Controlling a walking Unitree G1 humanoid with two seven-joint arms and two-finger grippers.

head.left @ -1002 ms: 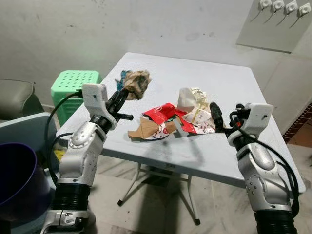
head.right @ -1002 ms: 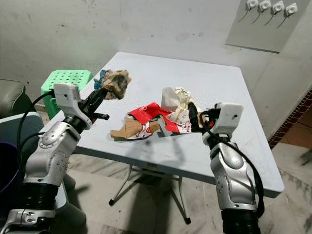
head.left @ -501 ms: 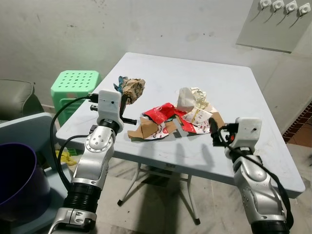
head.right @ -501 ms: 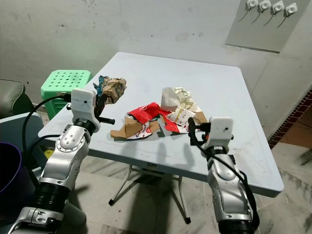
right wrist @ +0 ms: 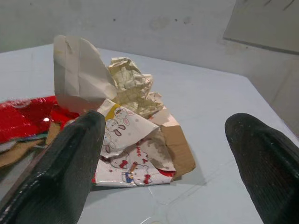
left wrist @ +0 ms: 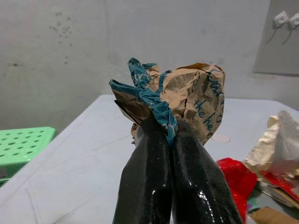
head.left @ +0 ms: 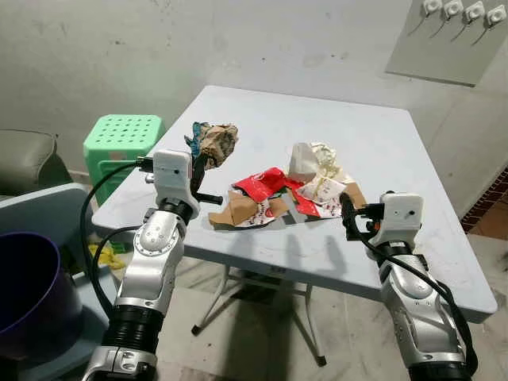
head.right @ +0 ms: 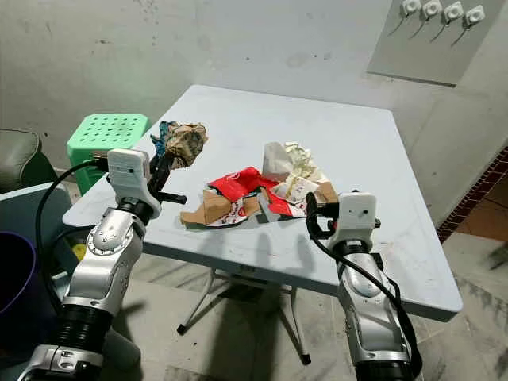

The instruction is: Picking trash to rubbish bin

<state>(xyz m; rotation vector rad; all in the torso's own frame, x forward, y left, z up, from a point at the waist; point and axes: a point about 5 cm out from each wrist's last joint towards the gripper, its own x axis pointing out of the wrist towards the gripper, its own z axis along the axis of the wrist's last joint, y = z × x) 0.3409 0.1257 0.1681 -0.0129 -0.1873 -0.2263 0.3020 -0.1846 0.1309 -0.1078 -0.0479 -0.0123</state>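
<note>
My left gripper (left wrist: 166, 128) is shut on a crumpled brown and teal paper ball (left wrist: 191, 98). It holds the ball (head.left: 213, 143) just above the table's left part. A pile of trash lies mid-table: a red wrapper (head.left: 266, 182), torn brown cardboard (head.left: 234, 211), a white paper bag (head.left: 304, 159) and a cartoon-printed wrapper (right wrist: 135, 154). My right gripper (head.left: 347, 210) stands open near the table's front edge, a short way from the pile, with nothing between its fingers (right wrist: 70, 163). The purple rubbish bin (head.left: 24, 286) stands on a grey-blue plastic chair at my lower left.
The pale grey folding table (head.left: 381, 143) stands against a white wall. A green plastic stool (head.left: 123, 139) sits beside the table's left edge, with a grey seat (head.left: 28, 159) further left. Tiled floor shows beneath the table.
My right arm has dropped and drawn back from the pile toward the table's front edge. My left arm has turned a little, still gripping the paper ball.
</note>
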